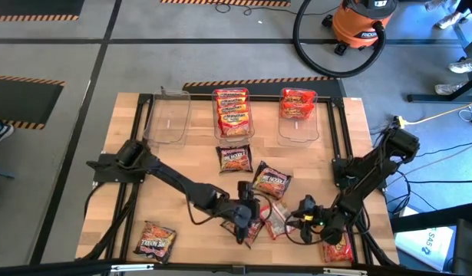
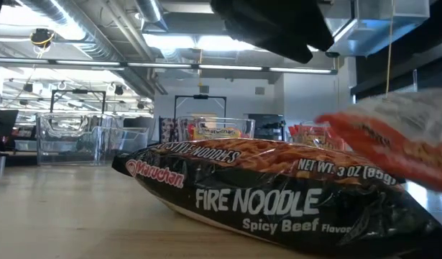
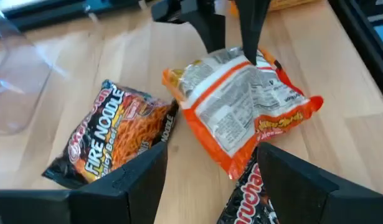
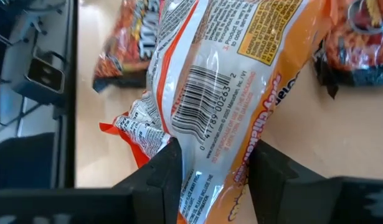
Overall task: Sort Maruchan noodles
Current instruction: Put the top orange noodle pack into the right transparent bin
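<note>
Two black, jointed arms trail dark cables, each end effector (image 1: 243, 215) bearing angular matte-black fingers (image 4: 159, 177).

Bare table (image 1: 128, 192) at left-centre; packets (image 1: 260, 201) crowding the front-centre.

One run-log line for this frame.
right gripper: shut on orange packet | left gripper: open, beside it | tubs: partly filled

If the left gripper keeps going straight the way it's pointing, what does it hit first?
Most likely the orange packet held by the right gripper; it lies straight ahead of the open left gripper. Depth is hard to judge.
</note>
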`<state>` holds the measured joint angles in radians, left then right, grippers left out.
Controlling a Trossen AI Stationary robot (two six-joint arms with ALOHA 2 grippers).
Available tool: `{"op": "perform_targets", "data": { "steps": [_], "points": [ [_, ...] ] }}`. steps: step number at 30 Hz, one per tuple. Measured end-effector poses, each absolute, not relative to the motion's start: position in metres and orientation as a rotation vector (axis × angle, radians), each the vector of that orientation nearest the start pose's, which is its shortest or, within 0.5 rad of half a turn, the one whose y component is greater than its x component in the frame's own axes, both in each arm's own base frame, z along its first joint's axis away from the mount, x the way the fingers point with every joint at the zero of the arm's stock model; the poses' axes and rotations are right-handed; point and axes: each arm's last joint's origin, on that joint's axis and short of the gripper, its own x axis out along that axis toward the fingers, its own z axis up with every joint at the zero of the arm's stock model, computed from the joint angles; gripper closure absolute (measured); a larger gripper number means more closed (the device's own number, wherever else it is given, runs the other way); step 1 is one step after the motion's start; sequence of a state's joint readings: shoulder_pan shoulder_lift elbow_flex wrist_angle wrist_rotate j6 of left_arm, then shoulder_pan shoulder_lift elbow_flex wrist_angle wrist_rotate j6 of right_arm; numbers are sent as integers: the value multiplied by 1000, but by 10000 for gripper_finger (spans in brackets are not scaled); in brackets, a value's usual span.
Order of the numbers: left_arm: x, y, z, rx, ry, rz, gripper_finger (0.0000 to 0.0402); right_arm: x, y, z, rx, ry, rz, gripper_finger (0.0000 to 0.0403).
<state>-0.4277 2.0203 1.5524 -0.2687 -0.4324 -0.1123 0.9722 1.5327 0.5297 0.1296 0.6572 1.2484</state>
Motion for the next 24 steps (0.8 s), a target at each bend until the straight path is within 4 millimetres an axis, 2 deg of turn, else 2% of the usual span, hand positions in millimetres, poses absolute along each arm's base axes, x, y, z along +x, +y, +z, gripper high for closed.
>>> {"op": "perform_targets", "data": {
  "steps": [6, 16, 24],
  "points": [
    [411, -181, 220, 248, 670, 58, 159, 155, 195, 138, 614, 616, -93, 277],
    [410, -187, 222, 467, 641, 28, 141, 152, 191, 162, 672, 565, -41, 277],
    [408, -199, 227, 774, 582, -14, 135, 148, 187, 181, 723, 545, 28, 277]
  ]
}}
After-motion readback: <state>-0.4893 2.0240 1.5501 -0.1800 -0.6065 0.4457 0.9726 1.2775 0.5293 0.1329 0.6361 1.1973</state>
